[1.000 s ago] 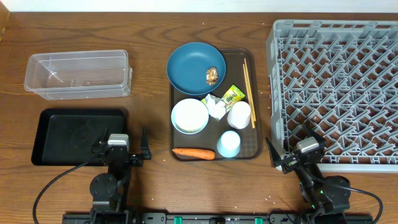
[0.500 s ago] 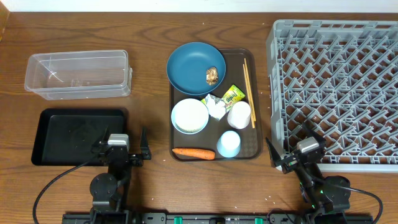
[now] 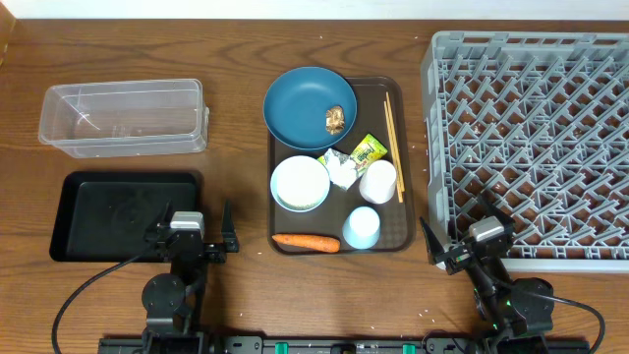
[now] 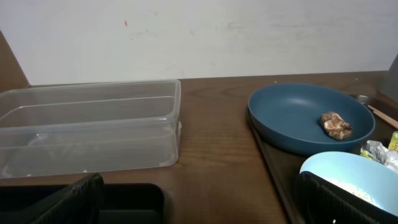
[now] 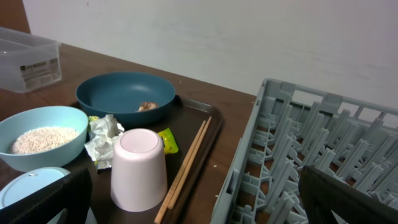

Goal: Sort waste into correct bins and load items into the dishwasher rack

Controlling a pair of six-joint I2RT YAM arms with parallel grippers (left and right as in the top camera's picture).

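On the brown serving tray [image 3: 389,234] sit a dark blue plate [image 3: 300,103] holding a brown food lump [image 3: 335,119], a pale blue bowl [image 3: 301,183] of white rice, crumpled paper [image 3: 342,174], a green-yellow wrapper [image 3: 369,149], a whitish cup [image 3: 378,181], a pale blue cup [image 3: 361,227], an orange carrot [image 3: 306,242] and chopsticks [image 3: 392,147]. The clear tub [image 3: 123,118] and black tray [image 3: 123,211] lie left; the grey dishwasher rack [image 3: 531,138] stands right. My left gripper [image 3: 193,234] rests open beside the black tray. By the rack's near corner my right gripper [image 3: 462,234] stands open, holding nothing.
The left wrist view looks along the table between the clear tub [image 4: 87,124] and the plate [image 4: 292,118]. In the right wrist view the upturned whitish cup [image 5: 140,165] and chopsticks [image 5: 189,155] lie just ahead, with the rack wall [image 5: 261,143] on the right.
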